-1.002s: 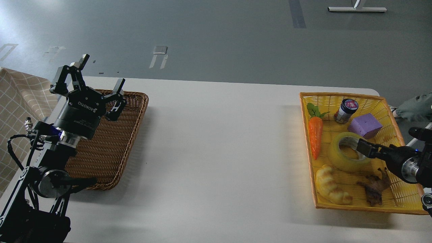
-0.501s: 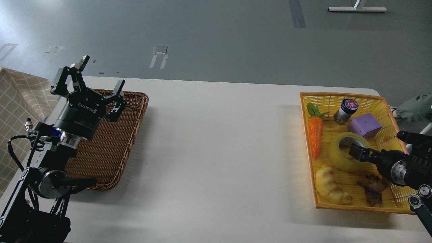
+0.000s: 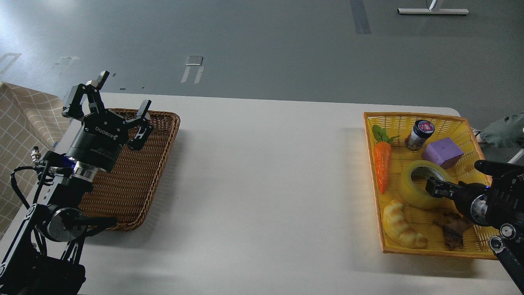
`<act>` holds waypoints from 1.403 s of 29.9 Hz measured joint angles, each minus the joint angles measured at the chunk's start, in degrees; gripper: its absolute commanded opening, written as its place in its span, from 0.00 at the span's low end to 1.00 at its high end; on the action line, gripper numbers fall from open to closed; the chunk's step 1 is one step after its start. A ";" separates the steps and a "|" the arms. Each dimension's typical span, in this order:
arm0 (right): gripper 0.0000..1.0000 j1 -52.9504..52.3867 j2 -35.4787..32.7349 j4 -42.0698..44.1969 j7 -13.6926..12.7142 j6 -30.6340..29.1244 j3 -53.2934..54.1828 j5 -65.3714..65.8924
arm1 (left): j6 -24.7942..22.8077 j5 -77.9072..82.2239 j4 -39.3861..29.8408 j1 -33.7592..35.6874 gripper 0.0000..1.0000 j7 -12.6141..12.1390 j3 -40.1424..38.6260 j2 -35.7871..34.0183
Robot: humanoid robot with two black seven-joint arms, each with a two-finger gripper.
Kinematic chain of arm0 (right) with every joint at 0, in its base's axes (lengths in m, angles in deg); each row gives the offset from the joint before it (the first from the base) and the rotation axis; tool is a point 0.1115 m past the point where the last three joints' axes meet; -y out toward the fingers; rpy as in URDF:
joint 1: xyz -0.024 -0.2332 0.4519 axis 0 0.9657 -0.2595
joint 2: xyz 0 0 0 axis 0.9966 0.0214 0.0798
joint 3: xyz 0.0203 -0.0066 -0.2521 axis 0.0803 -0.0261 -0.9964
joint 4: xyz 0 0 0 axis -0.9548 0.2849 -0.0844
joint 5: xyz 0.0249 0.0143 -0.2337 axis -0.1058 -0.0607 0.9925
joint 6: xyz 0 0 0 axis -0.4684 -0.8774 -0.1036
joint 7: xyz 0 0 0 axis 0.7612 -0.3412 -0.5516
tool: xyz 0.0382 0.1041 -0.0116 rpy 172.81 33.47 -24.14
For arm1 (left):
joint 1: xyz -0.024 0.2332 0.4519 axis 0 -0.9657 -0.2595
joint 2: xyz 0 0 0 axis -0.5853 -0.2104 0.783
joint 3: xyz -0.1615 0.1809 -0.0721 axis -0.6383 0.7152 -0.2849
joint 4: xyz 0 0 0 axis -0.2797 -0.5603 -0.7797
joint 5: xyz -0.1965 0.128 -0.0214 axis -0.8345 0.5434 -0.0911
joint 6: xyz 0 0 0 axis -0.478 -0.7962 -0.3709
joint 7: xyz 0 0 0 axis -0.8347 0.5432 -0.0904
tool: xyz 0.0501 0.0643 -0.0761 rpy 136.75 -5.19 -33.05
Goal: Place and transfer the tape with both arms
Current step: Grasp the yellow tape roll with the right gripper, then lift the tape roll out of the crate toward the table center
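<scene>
**Head view: white table, two baskets, grey floor beyond**

Head view looks down on a white table (image 3: 262, 184) with rounded far corners, matte and mostly bare across its middle. Beyond it lies a smooth grey floor (image 3: 262, 45) with pale tape marks, a darker stripe and a white stand foot (image 3: 433, 11) at the top edge. A beige checked cloth (image 3: 24, 123) hangs at the left.

A brown wicker basket (image 3: 163, 135) sits at the table's left end. Above it the left gripper (image 3: 118, 94) is raised, fingers spread wide apart, holding nothing.

A yellow basket (image 3: 409, 119) at the right end holds the tape (image 3: 411, 188), lying flat near its centre, between a toy carrot (image 3: 382, 164), a purple block (image 3: 443, 152), a small jar (image 3: 419, 134) and a bread toy (image 3: 401, 225). The right gripper (image 3: 436, 187) reaches over the roll's core; whether its fingers are apart or pressed together I cannot tell.
</scene>
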 measured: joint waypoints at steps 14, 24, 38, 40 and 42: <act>0.24 -0.87 0.28 0.16 -0.79 0.00 -0.60 0.01 | 0.00 -0.09 0.49 0.01 1.00 0.00 0.03 -0.09; 0.23 -0.98 0.29 0.02 -0.79 0.00 -0.39 -0.59 | 0.00 -0.09 0.52 0.01 1.00 0.00 0.12 -0.19; 0.24 -1.86 -0.81 -5.26 -0.59 0.00 1.13 -7.76 | 0.00 0.07 0.81 -0.08 1.00 0.00 0.57 -0.26; 0.24 -1.97 -1.70 -7.47 -0.67 0.00 1.94 -9.65 | 0.00 0.08 0.81 -0.08 1.00 0.00 0.64 -0.26; 0.24 -2.62 -2.51 -9.37 -0.76 0.00 2.86 -11.36 | 0.00 0.08 0.81 -0.08 1.00 0.00 0.71 -0.16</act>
